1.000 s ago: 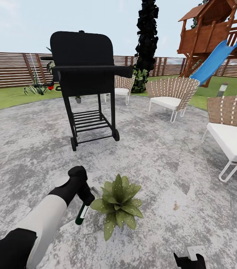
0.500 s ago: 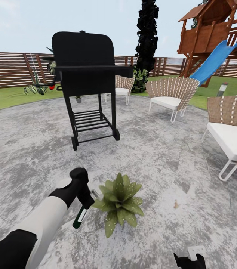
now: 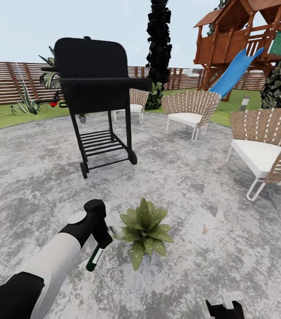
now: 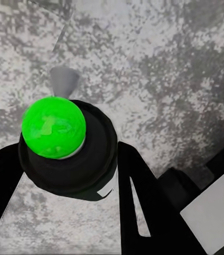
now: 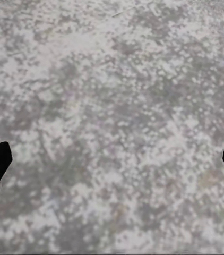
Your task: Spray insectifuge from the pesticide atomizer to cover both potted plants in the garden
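On the grey paved patio, a potted plant [image 3: 146, 229] spreads its rosette of pointed green leaves. My left gripper [image 3: 99, 231] hangs just to its left, shut on the pesticide atomizer [image 3: 94, 258]. The dark green bottle with its white label points down and toward me, and its pale spray head [image 3: 113, 230] faces the leaves. In the left wrist view the atomizer [image 4: 53, 126] shows as a bright green round end between my black fingers [image 4: 144, 202]. A small pot-like shape [image 3: 82, 118] stands far off behind the grill's legs. My right gripper [image 3: 224, 307] is low at the frame's edge, and the right wrist view shows it [image 5: 112, 159] open over bare paving.
A black wheeled grill [image 3: 94, 91] stands ahead on the patio. Woven chairs with white cushions [image 3: 187, 110] [image 3: 264, 148] ring the right side. Behind are the slat fence [image 3: 7, 82], a dark tree [image 3: 158, 42] and the playhouse with blue slide [image 3: 234, 71].
The whole picture has shifted left, so the camera has turned right. My left gripper tipped the atomizer a little lower beside the plant and still holds it there.
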Motion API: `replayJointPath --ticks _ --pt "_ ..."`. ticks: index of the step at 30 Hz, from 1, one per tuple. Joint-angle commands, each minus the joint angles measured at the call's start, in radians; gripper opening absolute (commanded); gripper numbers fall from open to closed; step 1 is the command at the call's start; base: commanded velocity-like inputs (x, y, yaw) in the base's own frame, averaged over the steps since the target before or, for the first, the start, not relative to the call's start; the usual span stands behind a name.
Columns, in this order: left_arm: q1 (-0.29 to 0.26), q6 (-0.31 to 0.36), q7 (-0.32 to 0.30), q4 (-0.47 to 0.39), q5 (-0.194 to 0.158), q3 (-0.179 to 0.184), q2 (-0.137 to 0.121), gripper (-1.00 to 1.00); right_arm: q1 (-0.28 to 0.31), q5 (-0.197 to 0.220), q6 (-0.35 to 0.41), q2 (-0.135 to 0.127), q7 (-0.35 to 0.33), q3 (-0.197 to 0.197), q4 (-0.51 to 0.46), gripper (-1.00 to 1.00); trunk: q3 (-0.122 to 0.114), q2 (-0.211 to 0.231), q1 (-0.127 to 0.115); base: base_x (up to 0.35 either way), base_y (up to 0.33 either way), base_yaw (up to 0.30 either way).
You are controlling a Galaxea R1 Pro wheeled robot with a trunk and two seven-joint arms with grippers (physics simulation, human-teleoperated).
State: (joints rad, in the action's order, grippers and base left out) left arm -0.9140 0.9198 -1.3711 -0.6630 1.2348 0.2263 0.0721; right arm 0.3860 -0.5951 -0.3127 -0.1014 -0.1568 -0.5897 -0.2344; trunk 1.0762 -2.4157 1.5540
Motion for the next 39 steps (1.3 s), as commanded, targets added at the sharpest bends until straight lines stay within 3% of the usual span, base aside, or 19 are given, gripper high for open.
replayJointPath --ticks 1,20,33,39 --pt "0.000 0.010 -0.010 -0.001 0.008 0.001 0.000 -1.00 0.001 -0.003 -0.003 0.001 -0.007 -0.009 0.000 1.00 0.001 0.000 0.000 0.110 0.303 -0.023" --pt "0.002 0.008 -0.010 -0.001 0.009 0.003 0.001 -1.00 0.001 -0.002 -0.004 0.003 -0.007 -0.009 0.000 1.00 -0.005 0.000 0.000 0.132 0.302 -0.154" --pt "0.002 0.007 -0.010 -0.001 0.013 0.005 -0.001 -1.00 0.001 -0.003 -0.003 0.002 -0.007 -0.009 0.000 1.00 -0.009 0.000 0.000 0.024 0.026 -0.239" --pt "0.005 0.008 -0.008 0.000 0.011 0.004 -0.002 -1.00 0.001 -0.004 -0.003 0.002 -0.008 -0.009 0.001 1.00 -0.009 0.000 0.000 0.000 0.106 -0.065"
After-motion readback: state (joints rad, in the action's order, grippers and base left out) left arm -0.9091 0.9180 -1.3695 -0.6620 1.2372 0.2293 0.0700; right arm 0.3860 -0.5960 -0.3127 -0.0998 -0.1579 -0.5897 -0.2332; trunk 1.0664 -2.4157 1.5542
